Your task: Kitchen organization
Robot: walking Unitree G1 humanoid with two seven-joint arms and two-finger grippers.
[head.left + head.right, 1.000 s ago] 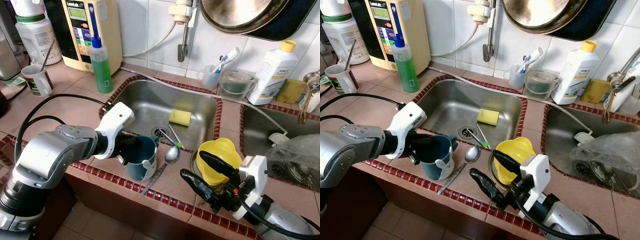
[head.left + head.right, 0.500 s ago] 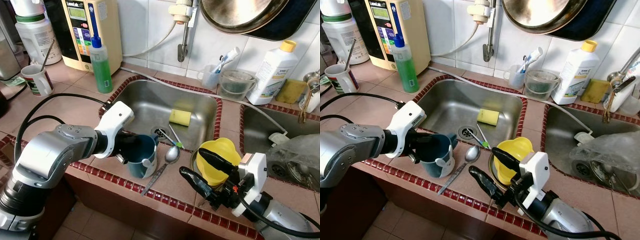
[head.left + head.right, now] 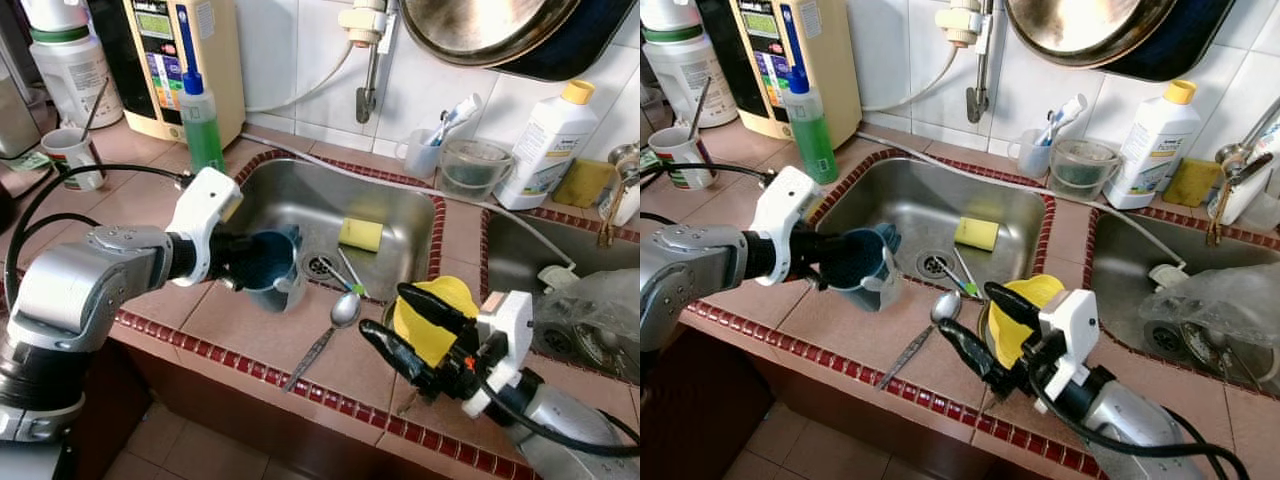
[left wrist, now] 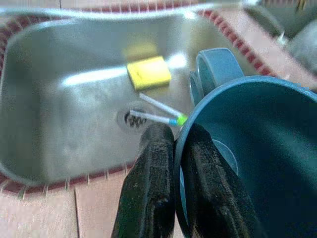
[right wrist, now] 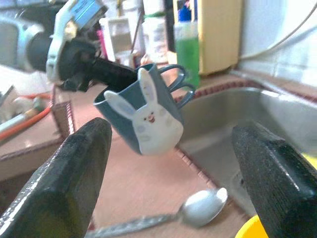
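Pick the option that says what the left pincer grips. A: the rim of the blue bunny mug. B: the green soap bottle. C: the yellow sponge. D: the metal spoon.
A: the left pincer is shut on the rim of the blue bunny mug, one finger inside and one outside, holding it tilted above the counter at the sink's edge.

The big round metal pan (image 3: 480, 25) hanging on the wall is cut by the top edge. The white plastic jar with a green lid (image 3: 70, 60) at the worktop's far left corner is cut too. The print on the beige water purifier (image 3: 185, 60) is too small to read. In the left wrist view the dark blue mug (image 4: 247, 158) runs past the edge, and the yellow sponge (image 4: 148, 72) in the sink is blurred. In the second steel sink (image 3: 520, 260), the contents under the clear plastic bag (image 3: 590, 300) cannot be made out.
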